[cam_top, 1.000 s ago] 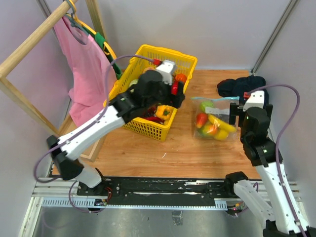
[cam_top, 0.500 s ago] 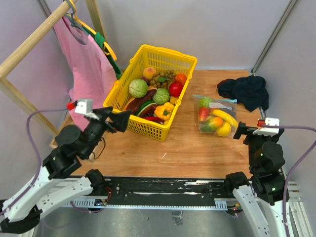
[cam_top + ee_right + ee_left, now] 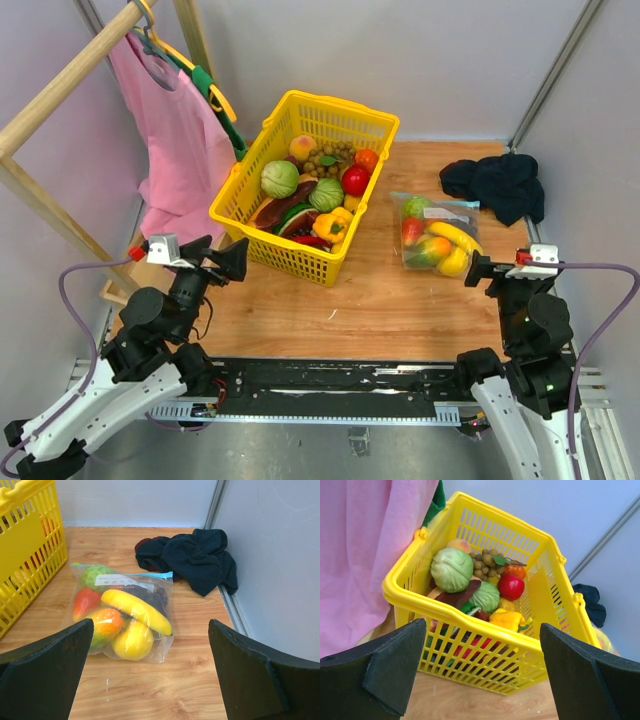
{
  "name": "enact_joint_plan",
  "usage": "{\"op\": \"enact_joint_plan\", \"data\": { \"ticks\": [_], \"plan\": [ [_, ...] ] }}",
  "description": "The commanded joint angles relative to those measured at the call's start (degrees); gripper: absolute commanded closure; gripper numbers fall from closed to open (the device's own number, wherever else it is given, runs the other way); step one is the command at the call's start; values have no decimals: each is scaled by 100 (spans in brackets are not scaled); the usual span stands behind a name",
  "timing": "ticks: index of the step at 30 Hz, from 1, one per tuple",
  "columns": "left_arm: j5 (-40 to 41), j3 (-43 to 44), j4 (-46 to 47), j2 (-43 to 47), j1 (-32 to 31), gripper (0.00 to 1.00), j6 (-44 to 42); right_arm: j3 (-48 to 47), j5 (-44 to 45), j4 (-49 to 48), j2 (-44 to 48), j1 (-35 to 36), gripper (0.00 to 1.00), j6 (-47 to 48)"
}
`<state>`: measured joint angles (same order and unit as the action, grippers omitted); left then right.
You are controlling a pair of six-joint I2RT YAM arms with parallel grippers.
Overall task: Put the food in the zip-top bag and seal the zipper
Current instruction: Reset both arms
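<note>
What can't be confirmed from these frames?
zipper: the right wrist view shows the blue strip, too thin to tell if pressed shut; top view too small.
dark piece in the zip-top bag: mostly hidden behind the banana, right wrist view.
yellow basket bottom layer: covered by the cabbage and upper food, left wrist and top views.

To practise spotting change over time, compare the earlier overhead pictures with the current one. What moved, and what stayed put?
Both arms pulled back toward the near edge. The left pincer came away from over the yellow mesh basket, and the right pincer drew away from the clear zip-top plastic bag of fruit. Both are open and empty. Basket, bag and dark crumpled cloth stayed put.
</note>
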<state>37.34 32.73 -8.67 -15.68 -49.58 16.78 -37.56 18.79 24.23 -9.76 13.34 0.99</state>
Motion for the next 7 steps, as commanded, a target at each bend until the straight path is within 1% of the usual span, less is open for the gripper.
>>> {"op": "enact_joint_plan", "data": {
  "ticks": [1,7],
  "plan": [
    [232,-85,498,116,19,1,-170,27,-162,-196,108,-74,1,-101],
    [66,-86,488,96,19,1,-150,35,-187,-209,-28,-77,1,-111]
  ]
}}
